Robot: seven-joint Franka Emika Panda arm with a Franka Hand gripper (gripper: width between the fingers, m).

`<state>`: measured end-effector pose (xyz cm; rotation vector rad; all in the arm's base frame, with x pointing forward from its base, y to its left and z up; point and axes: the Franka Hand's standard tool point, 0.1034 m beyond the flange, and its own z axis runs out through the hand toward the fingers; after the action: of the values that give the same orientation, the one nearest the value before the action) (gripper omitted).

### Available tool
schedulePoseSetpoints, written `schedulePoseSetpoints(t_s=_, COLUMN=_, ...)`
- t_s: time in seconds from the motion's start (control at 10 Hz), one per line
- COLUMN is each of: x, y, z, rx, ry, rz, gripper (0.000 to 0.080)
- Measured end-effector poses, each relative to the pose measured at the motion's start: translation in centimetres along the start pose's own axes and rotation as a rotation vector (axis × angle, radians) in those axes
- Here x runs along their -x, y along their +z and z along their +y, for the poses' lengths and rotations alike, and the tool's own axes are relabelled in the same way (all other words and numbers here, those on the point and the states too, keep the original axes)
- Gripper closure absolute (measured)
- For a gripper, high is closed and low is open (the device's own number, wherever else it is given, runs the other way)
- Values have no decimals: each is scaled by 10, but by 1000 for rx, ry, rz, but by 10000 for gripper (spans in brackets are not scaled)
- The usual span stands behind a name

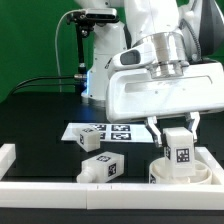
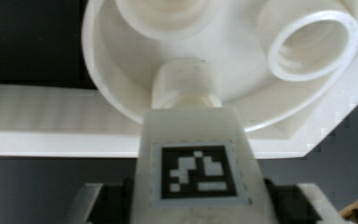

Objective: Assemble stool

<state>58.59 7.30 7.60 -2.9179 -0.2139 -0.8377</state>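
We see the tool (image 1: 180, 138) clamped on a chunky white plastic leg (image 1: 182, 150) with a black-and-white square tag. The leg stands upright, and its lower end reaches down into the round, smooth white seat (image 1: 160, 171). On the dark surface (image 1: 45, 125) lie a loose leg (image 1: 90, 140) and a second loose leg (image 1: 100, 168), both blocky, apart from the seat.

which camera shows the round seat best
The wrist view: the seat fills much of the picture's upper half, with a round socket plain to see and the held leg pointing into it. The exterior view shows only part of the seat, low at that view's right, half hidden by the leg.
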Motion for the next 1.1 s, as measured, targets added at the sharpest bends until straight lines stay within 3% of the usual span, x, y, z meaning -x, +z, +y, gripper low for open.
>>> schedulePoseSetpoints(t_s=0.1, x=2, y=1, z=-1, rx=-4, ry=0, rz=-10, gripper=461)
schedulePoseSetpoints(t_s=0.2, x=4, y=2, z=-4, rx=-18, ry=2, rz=-41, gripper=285)
schedulePoseSetpoints(t_s=0.3, x=-2, y=0, z=-10, rx=-42, ry=56, rz=-95, gripper=285)
schedulePoseSetpoints(t_s=0.4, x=-12, y=-2, z=-14, rx=-62, ry=80, rz=-142, gripper=175)
schedulePoseSetpoints(t_s=0.6, x=-13, y=1, z=-17, rx=-111, ry=132, rz=-320, gripper=155)
schedulePoseSetpoints(t_s=0.8, x=-12, y=0, z=-17, rx=-138, ry=138, rz=-397, gripper=151)
schedulePoseSetpoints(t_s=1.0, x=-10, y=-1, z=-15, rx=-142, ry=145, rz=-420, gripper=151)
schedulePoseSetpoints(t_s=1.1, x=-12, y=-2, z=-10, rx=-122, ry=208, rz=-448, gripper=151)
